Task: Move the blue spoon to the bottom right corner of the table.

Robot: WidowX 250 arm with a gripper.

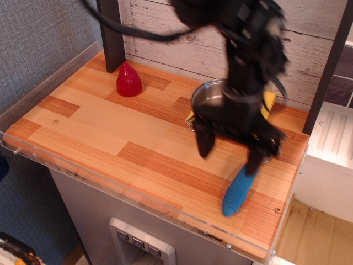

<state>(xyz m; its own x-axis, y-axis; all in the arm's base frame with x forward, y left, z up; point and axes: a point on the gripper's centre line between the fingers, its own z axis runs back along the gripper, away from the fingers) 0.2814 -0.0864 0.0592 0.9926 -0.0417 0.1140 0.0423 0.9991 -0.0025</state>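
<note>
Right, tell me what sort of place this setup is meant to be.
Probably a mock or toy kitchen in a lab. A striped wooden countertop with a clear plastic rim holds a steel pot and a blue spoon, a whitewashed plank wall stands behind, and a robot gripper hangs open above them.

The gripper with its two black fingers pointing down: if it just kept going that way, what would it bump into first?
Probably the bare table. The open gripper points down beside the blue spoon, whose handle lies near one finger; depth is unclear.
</note>
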